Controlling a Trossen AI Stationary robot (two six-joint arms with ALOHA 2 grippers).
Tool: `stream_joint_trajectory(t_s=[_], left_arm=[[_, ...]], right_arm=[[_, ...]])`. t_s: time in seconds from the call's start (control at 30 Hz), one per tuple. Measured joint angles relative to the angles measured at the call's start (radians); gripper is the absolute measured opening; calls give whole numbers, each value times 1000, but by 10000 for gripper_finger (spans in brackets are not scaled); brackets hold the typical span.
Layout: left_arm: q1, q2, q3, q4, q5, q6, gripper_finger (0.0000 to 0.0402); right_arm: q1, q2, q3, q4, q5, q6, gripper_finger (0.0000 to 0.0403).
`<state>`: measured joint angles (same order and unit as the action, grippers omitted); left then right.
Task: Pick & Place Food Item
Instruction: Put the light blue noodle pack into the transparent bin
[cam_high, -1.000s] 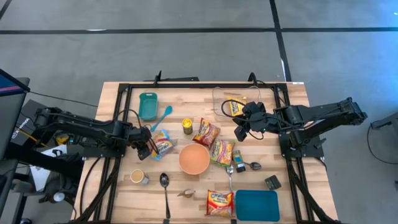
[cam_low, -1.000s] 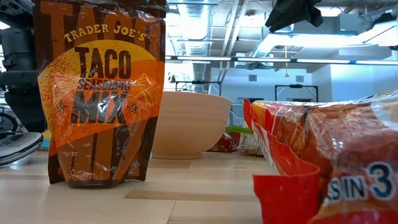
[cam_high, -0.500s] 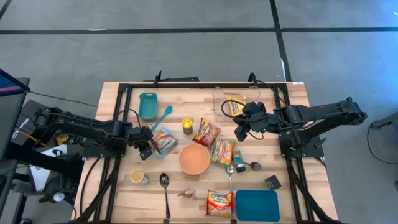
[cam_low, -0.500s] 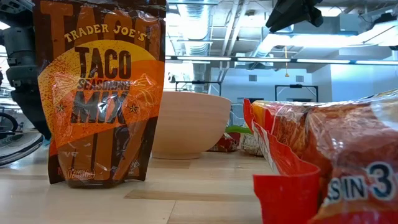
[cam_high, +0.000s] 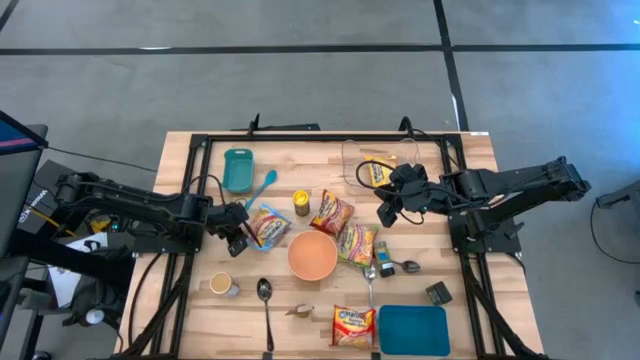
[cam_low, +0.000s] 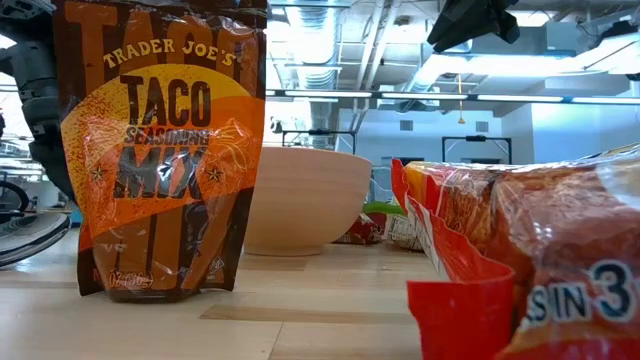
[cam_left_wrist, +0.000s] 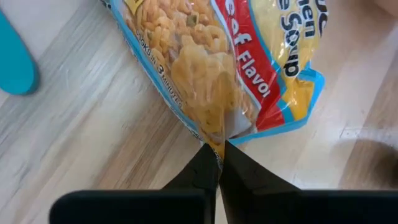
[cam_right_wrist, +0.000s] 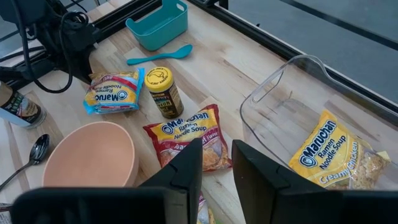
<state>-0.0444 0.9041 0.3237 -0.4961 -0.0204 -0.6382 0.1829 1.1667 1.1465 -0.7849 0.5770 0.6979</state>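
Wooden table (cam_high: 190, 300) — left tool (cam_left_wrist: 219, 163) pinches ramen packet (cam_left_wrist: 230, 68) edge.

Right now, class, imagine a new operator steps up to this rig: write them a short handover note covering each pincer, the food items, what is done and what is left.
Left pincer: shut on the edge of the blue ramen packet, which lies on the table left of the pink bowl.
Right pincer: empty, hovering over the table beside the clear container, fingers slightly apart.
Done: one yellow ramen packet already lies in the clear container; blue packet gripped.
Left: lift the blue packet and place it; its destination is not shown. Other noodle packets remain around the bowl.
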Motion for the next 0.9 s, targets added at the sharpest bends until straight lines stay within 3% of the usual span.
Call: stream_joint_trajectory(t_s=[0.47,0.7,0.9], left_arm=[[0,-129,0,134,32,-54,1],[0,-232,0,296,32,-59,0],[0,-290,0,528,35,-111,0]], right_arm=[[0,0,0,2,0,2,82],[0,0,0,8,0,2,82],[0,0,0,8,0,2,82]])
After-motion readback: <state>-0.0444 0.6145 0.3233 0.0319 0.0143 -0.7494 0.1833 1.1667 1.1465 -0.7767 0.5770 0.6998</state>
